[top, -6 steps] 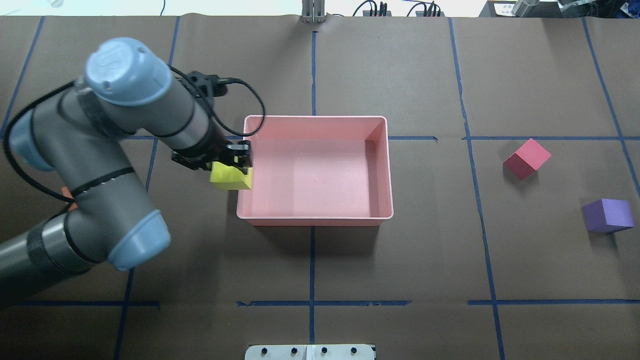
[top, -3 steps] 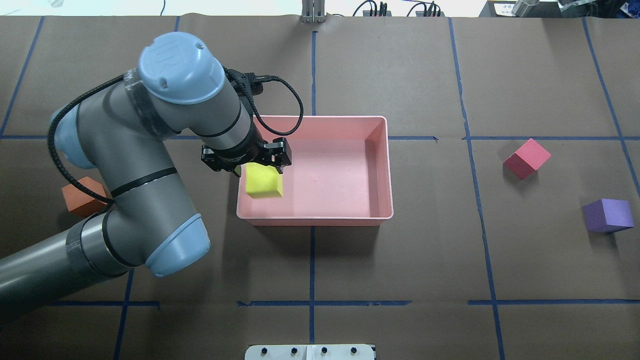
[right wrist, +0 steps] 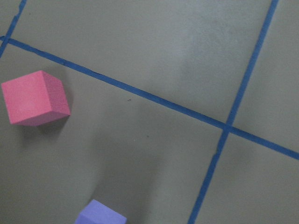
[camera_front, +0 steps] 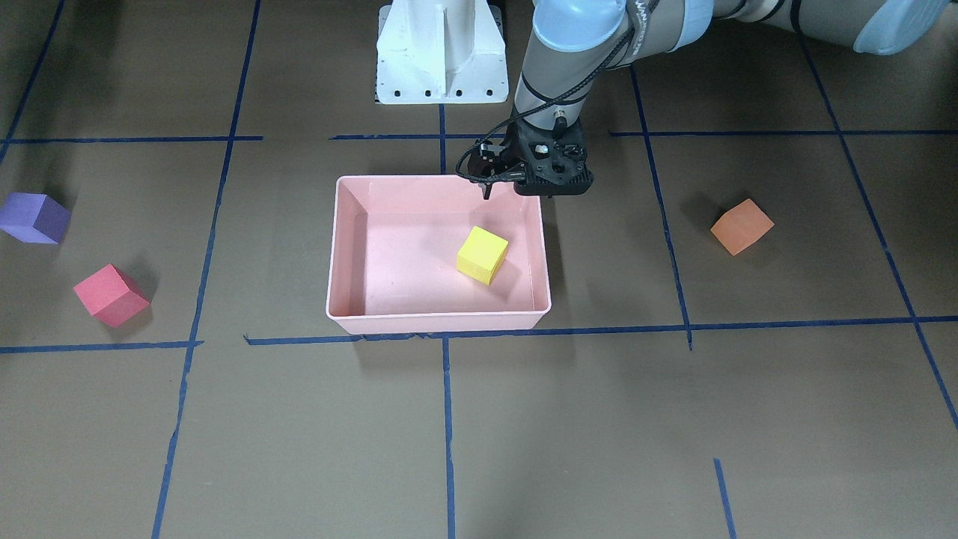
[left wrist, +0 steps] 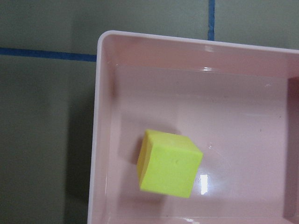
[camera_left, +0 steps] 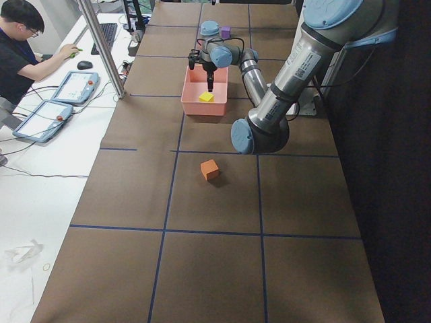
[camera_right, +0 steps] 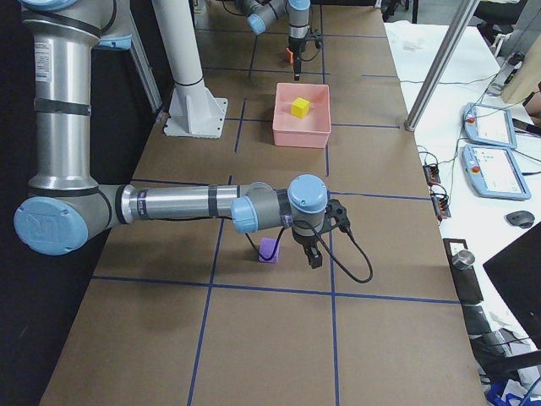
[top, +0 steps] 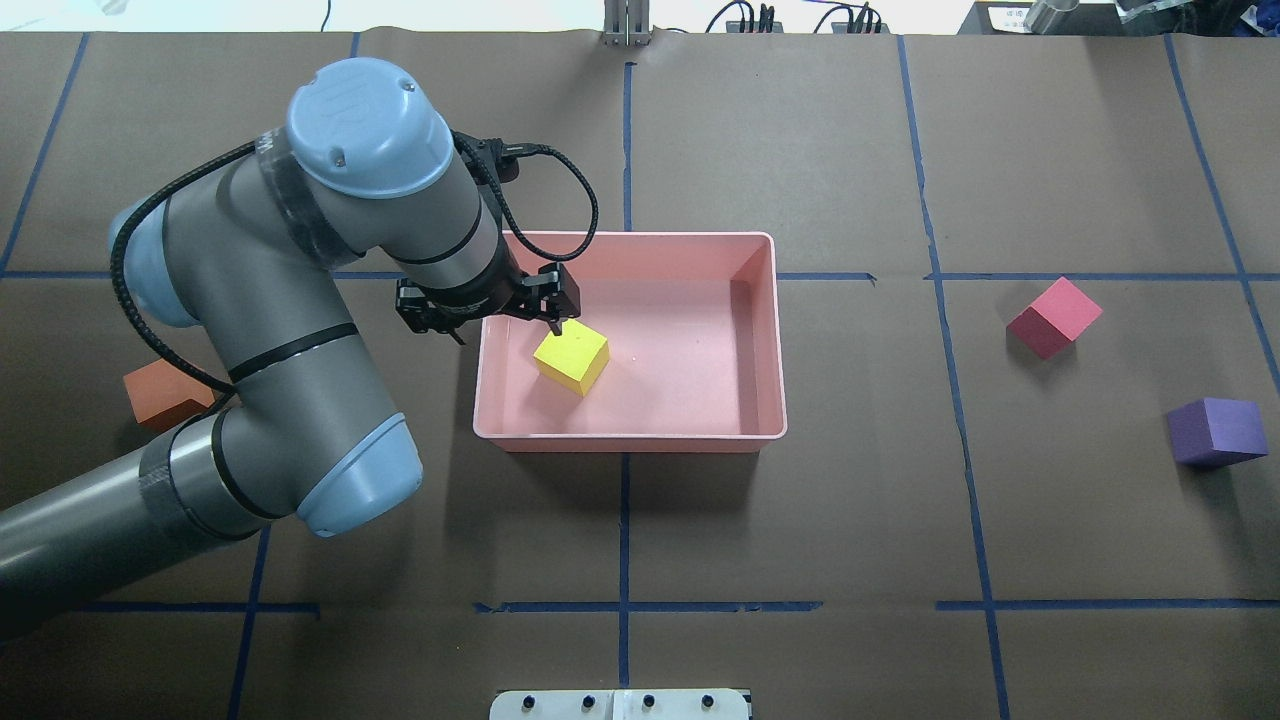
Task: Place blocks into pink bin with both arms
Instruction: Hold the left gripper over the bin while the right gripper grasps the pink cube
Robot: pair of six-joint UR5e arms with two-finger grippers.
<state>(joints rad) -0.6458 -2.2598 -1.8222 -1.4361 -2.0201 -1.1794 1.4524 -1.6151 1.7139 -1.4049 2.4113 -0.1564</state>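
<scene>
- The left black two-finger gripper (top: 510,332) is hanging over the 9 o'clock end of the shallow rectangular pale pink plastic bin (top: 630,441). Its jaws are standing wide apart and gripping nothing.
- The small yellow-green foam cube (top: 572,358) is lying on the bin's floor, at 4 o'clock from that gripper in the overhead view. It is sitting clear of the fingers, askew to the walls, and near the 9 o'clock wall without touching it.
- The small orange foam cube (top: 158,397) is sitting on the brown paper-covered table (top: 800,520), well out at 9 o'clock from the bin. The grey left arm (top: 300,300) is partly hiding it.
- The small red foam cube (top: 1054,317) is sitting well out at 3 o'clock from the bin, and the small purple foam cube (top: 1216,431) is lying at 4 o'clock from the red one.
- The right black two-finger gripper (camera_right: 314,256) is showing only in the side view, hanging just beside the purple cube. I cannot tell whether its jaws are wide or narrow.
</scene>
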